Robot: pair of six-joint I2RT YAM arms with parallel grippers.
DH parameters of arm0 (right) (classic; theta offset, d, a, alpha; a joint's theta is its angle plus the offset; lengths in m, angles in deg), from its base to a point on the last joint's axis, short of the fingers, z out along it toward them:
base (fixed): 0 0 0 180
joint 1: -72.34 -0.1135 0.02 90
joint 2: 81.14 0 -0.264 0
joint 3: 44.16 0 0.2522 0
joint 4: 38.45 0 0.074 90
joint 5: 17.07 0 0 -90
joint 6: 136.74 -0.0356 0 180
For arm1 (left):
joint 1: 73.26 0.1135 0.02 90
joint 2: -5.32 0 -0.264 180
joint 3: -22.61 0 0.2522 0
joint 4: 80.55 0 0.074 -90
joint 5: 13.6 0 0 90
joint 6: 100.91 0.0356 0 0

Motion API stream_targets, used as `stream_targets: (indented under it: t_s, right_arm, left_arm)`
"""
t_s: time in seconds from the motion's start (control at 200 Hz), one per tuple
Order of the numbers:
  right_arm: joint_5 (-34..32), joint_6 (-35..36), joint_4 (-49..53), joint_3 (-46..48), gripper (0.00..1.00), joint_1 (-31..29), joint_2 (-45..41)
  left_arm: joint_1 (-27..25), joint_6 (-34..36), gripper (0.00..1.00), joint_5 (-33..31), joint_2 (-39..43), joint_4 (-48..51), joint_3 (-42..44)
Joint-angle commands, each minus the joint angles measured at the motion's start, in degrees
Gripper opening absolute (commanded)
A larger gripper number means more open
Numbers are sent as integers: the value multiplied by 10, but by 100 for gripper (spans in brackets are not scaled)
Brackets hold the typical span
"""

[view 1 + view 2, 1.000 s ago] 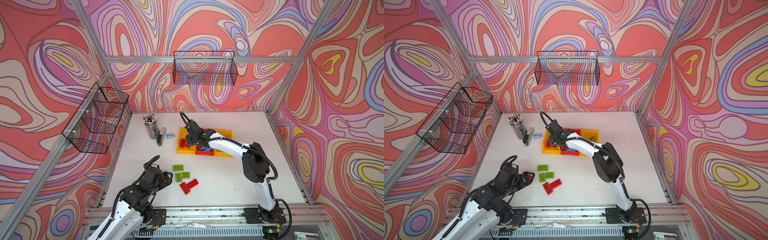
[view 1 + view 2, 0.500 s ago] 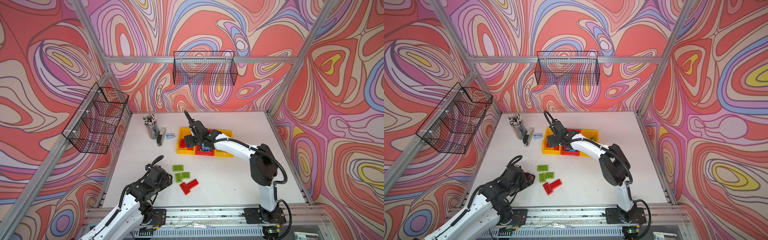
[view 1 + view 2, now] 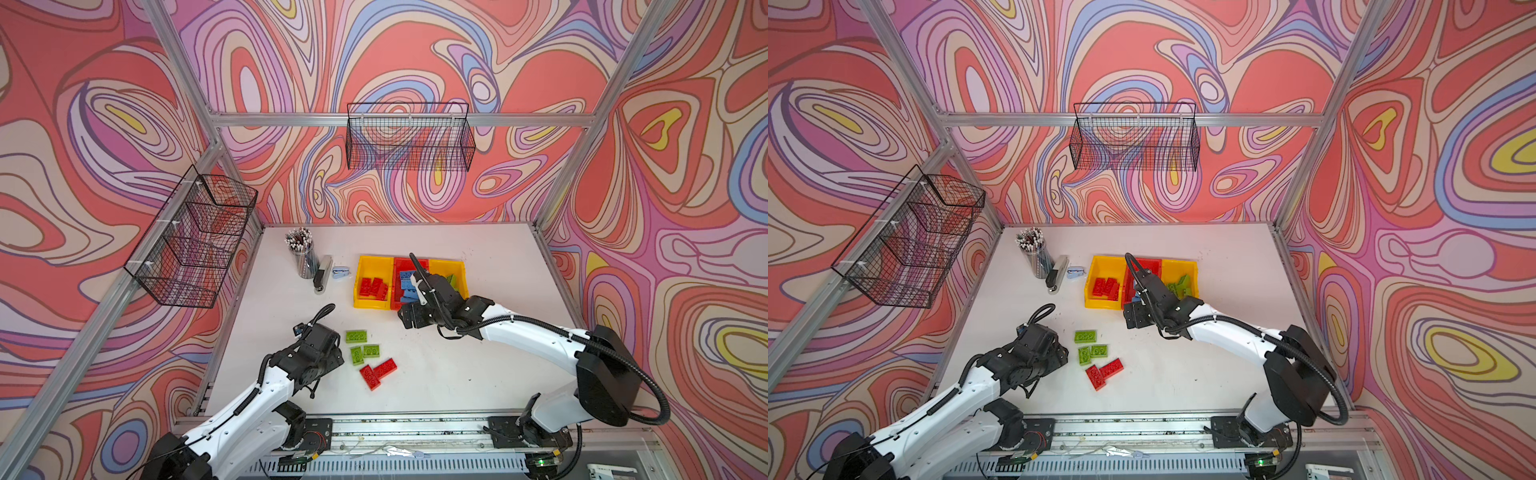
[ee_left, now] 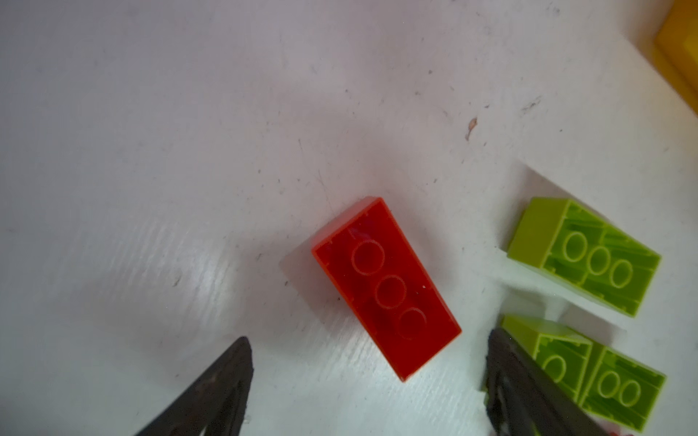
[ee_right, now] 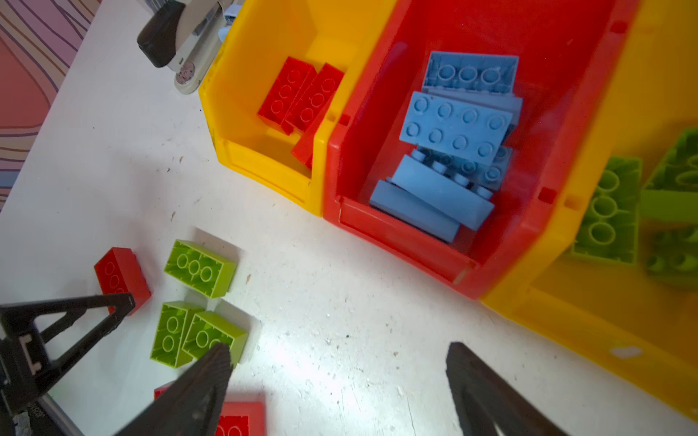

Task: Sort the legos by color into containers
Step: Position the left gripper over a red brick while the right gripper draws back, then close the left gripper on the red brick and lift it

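Red lego (image 4: pixel 385 287) lies upturned on the near-left worktop (image 4: pixel 151 151) at the spread, empty jaws of your left tool (image 4: pixel 369 336): likely light, rigid, slick, so pinch its long sides; right tool (image 5: pixel 338 346) hangs open before the containers (image 3: pixel 371 304).

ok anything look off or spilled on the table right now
Nothing spilled or broken. The loose green bricks and a red brick on the table lie studs-down, hollow undersides up. In the red bin the blue bricks sit in a tilted heap rather than flat.
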Motion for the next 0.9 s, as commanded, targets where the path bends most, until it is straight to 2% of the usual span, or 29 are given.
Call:
stream_targets:
  t_s: [0.0,0.175,0.331,0.726,0.891]
  right_arm:
    - [9,-20,-31,24,94,-2,-36]
    - [4,-20,-34,49,94,-2,-53]
    - [16,-21,-46,74,94,-2,-67]
    - [30,-22,-51,111,94,-2,-108]
    - [34,-25,-52,120,94,-2,-123]
  left_arm:
    - [9,15,84,-27,-40,-20,-33]
    - [23,20,81,-21,-105,-44,-46]
    - [26,16,75,-16,-142,-45,-72]
    - [32,24,39,-21,-184,-25,-89]
    - [32,52,25,-21,-206,-5,-104]
